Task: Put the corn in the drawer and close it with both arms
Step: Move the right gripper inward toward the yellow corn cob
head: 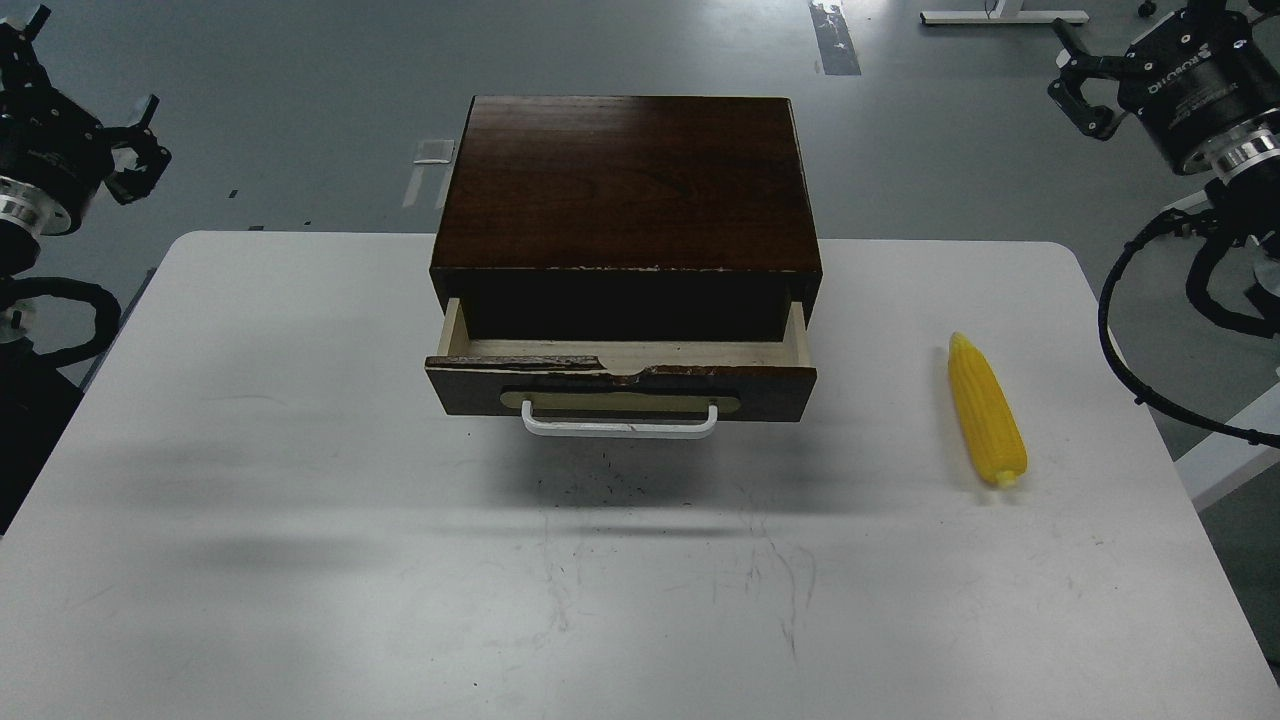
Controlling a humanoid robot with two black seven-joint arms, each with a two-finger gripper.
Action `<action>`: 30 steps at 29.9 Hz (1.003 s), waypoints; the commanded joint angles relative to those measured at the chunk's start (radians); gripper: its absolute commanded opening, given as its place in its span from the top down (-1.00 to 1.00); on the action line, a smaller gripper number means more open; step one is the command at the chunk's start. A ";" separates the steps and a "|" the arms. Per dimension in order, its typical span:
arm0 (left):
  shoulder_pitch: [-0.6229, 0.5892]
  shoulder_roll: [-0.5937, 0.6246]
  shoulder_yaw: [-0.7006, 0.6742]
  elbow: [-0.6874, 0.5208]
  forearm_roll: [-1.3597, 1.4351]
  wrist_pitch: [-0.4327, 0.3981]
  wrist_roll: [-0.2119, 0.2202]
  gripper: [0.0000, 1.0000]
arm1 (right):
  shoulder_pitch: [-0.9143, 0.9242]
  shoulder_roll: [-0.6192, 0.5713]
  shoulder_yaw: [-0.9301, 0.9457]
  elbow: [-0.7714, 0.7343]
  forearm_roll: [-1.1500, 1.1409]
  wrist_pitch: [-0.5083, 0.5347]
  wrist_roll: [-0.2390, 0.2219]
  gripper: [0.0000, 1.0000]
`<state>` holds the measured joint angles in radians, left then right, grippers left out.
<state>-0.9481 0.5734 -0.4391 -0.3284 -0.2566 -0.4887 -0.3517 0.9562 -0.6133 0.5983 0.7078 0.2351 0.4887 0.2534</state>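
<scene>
Head view shows the drawer (pixel 620 385) pulled partly out of the cabinet (pixel 625 185) at twelve o'clock, its gap ready to take the corn (pixel 985 422), which lies on the desk (pixel 300 560) at three o'clock, well apart. Left gripper (pixel 135 150) and right gripper (pixel 1082 85) hang off the desk's far corners, empty; their fingers look spread, though the left is less clear.

the cabinet (pixel 625 180) hides the drawer (pixel 620 385) rear; both arms run off frame.
</scene>
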 commanded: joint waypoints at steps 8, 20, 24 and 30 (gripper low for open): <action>0.000 -0.020 -0.026 0.005 0.003 0.000 0.002 -0.98 | -0.001 0.003 0.001 -0.008 0.000 0.000 0.010 -1.00; 0.014 -0.009 -0.013 -0.001 0.011 0.000 0.003 -0.98 | 0.238 -0.157 -0.323 0.065 -0.037 0.000 0.006 -1.00; 0.015 -0.012 -0.021 -0.001 0.008 0.000 -0.001 -0.98 | 0.442 -0.215 -0.601 0.102 -0.141 -0.033 -0.006 -1.00; 0.009 -0.012 -0.027 -0.001 0.005 0.000 -0.021 -0.98 | 0.598 -0.213 -0.815 0.160 -0.451 -0.071 -0.078 -1.00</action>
<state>-0.9334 0.5610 -0.4664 -0.3300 -0.2512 -0.4887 -0.3643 1.5029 -0.8266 -0.1359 0.8357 -0.0590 0.4460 0.2046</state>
